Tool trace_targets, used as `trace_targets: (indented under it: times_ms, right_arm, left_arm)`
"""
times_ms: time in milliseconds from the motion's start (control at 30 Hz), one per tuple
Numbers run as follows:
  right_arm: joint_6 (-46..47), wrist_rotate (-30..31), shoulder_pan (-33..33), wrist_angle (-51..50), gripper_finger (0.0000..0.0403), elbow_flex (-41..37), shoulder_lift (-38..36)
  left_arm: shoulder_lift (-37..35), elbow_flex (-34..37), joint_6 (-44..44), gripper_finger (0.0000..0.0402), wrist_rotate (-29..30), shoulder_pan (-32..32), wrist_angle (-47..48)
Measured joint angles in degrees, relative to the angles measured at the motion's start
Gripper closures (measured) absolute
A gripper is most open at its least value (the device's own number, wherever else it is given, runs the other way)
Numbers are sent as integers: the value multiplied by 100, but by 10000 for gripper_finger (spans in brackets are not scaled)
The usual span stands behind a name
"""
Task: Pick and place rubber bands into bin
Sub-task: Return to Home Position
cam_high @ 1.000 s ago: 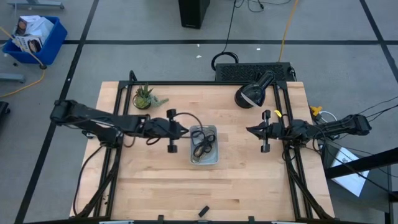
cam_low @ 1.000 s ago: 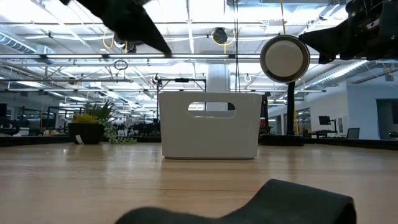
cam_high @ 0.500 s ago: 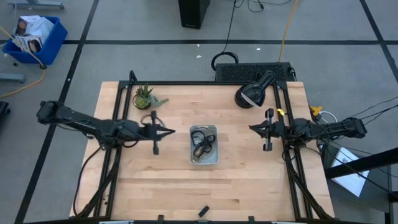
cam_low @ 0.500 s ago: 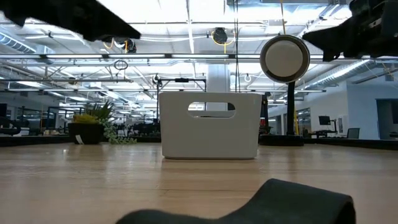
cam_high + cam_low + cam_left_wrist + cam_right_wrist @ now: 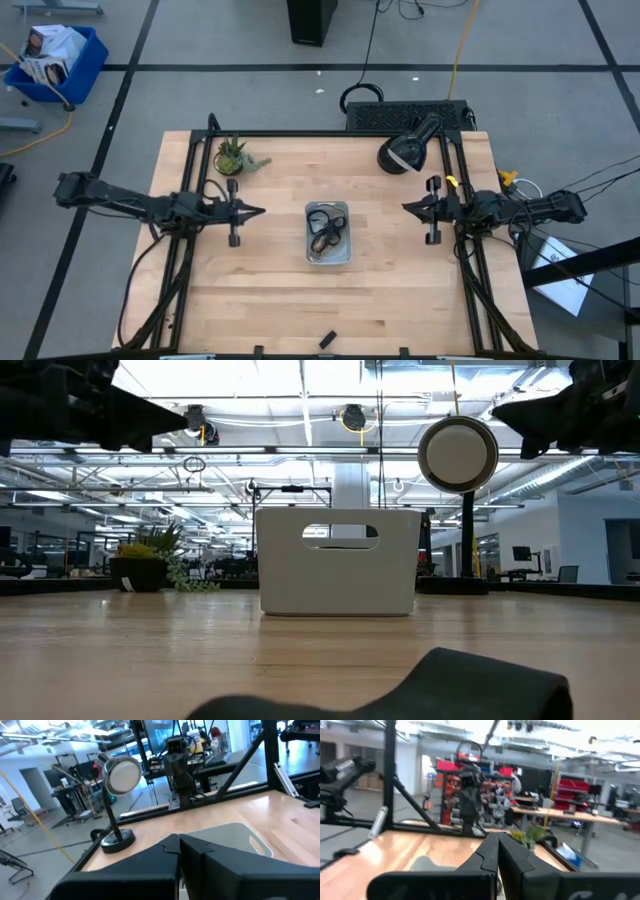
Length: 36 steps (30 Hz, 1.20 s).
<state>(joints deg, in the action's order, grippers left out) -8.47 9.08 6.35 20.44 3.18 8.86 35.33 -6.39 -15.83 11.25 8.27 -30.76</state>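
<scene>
Over the table (image 5: 400, 300), seen from above, the bin (image 5: 345, 256) sits near the middle of the wood with a tangle of tan and black rubber bands (image 5: 322, 230) lying inside it. The left gripper (image 5: 261, 211) is off to the bin's left, apart from it, tips pinched to a point on nothing. The right gripper (image 5: 405, 208) is well off to the bin's right, likewise closed and empty. A small potted plant (image 5: 232, 156) stands near the far left corner, a round lamp (image 5: 404, 152) near the far right, and a little black block (image 5: 326, 340) lies at the near edge.

From table height, the bin (image 5: 338, 572) stands on the wood in the centre, its handle slot facing the camera. Both arms are up above the bin's rim, the left at the upper left and the right at the upper right. The plant (image 5: 150, 565) is left of the bin and the lamp head (image 5: 458, 453) right of it. The block (image 5: 470, 685) fills the foreground, out of focus.

At the left wrist, the two fingers (image 5: 150, 865) are pressed together with nothing between them; the bin's pale rim (image 5: 252, 842) shows just past them, the lamp (image 5: 122, 775) beyond.

At the right wrist, the fingers (image 5: 470, 870) are also closed on nothing, with the bin (image 5: 427, 864) and plant (image 5: 532, 834) ahead.
</scene>
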Motion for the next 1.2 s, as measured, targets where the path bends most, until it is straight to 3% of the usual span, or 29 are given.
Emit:
trace_targets:
  times_ms: [400,700,933,1200]
  right_arm:
    - [18,140,0,-172,403,-13,-2]
    - [140,138,0,-340,403,-17,0]
    - [205,138,0,-412,403,-19,0]
    - [249,138,0,-515,403,-19,0]
  left_arm:
    - [-1952,35,-69,400,231,169,1984]
    - [-2668,44,-87,400,154,313,3006]
    - [-2881,501,-47,400,126,299,2696]
    - [-2944,520,-1,400,-127,299,2664]
